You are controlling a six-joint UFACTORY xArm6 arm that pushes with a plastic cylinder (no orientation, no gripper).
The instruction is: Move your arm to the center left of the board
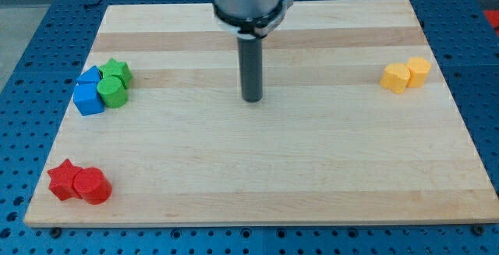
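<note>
My tip (251, 99) rests on the wooden board (257, 169) near its middle, a little above centre. The dark rod hangs from the grey arm head at the view's top. At the centre left lie two blue blocks (90, 91) and two green blocks (114, 83), packed together, far to the left of my tip. My tip touches no block.
A red star block (64, 180) and a red cylinder (92, 185) sit at the board's bottom left. Two yellow blocks (405, 75) sit at the right, upper part. A blue perforated table surrounds the board.
</note>
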